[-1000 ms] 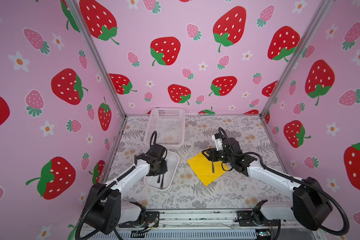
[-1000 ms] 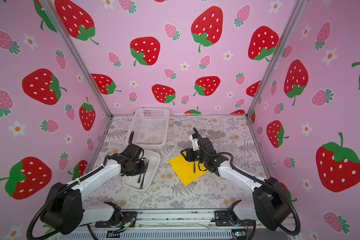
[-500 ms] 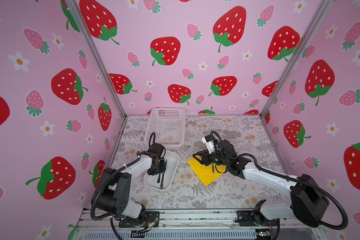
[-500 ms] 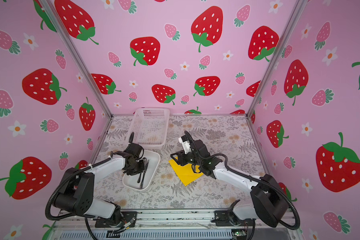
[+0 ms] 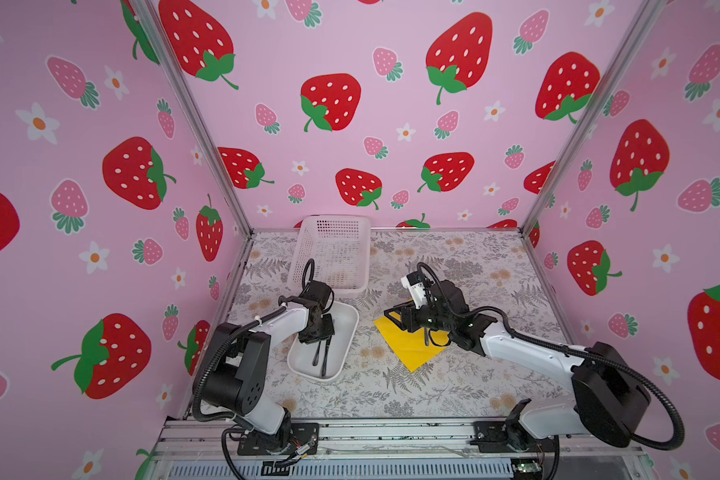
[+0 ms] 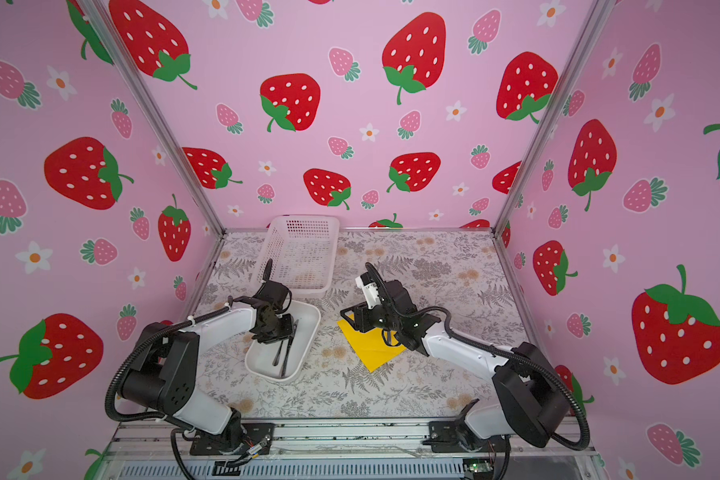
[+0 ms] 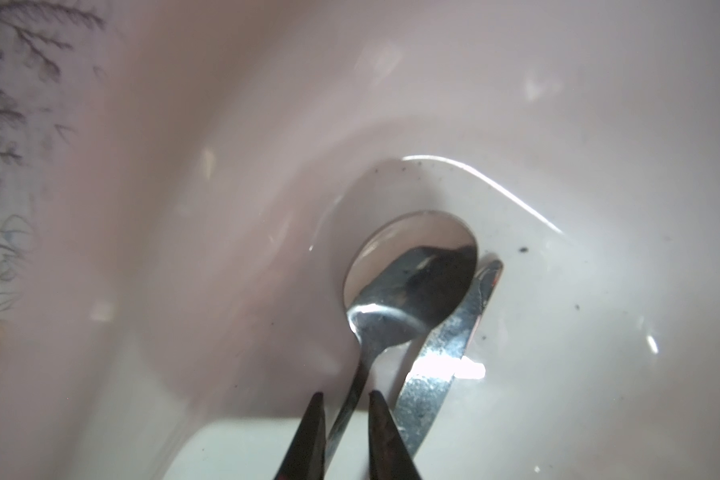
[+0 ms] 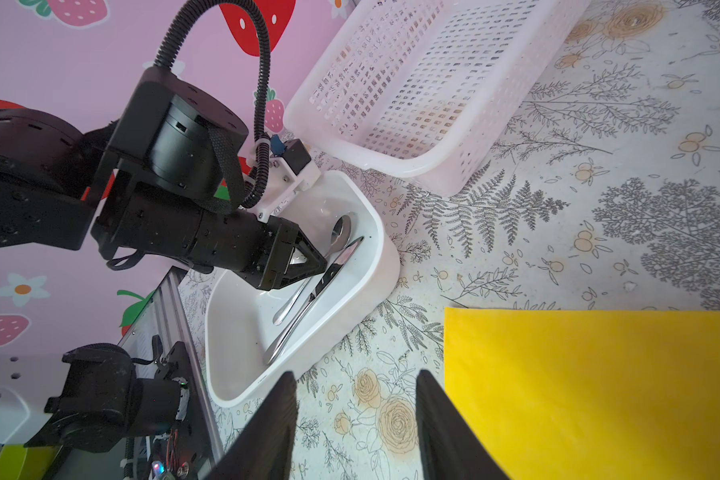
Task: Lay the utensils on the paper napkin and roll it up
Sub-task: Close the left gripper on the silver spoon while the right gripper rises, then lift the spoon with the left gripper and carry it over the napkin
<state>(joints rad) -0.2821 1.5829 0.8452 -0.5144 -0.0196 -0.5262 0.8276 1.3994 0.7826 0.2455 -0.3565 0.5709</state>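
Observation:
A spoon (image 7: 408,291) and a knife (image 7: 445,353) lie side by side in the white tray (image 5: 352,328). My left gripper (image 7: 345,394) is down in the tray, open by a narrow gap, its jaws astride the spoon's handle. In both top views it (image 5: 319,336) covers the far ends of the two pieces. The yellow paper napkin (image 5: 408,345) lies flat to the tray's right. A slim dark piece (image 5: 426,336) rests on it, partly under my right arm. My right gripper (image 8: 356,374) hangs open and empty over the napkin's left edge.
A white mesh basket (image 5: 333,253) stands behind the tray, close to the left arm's wrist. Pink strawberry walls close in the left, back and right. An aluminium rail (image 5: 350,436) with both arm bases runs along the front edge.
My right gripper swung left, toward the tray, and opened slightly. My left gripper's jaws narrowed around the spoon's handle in the tray.

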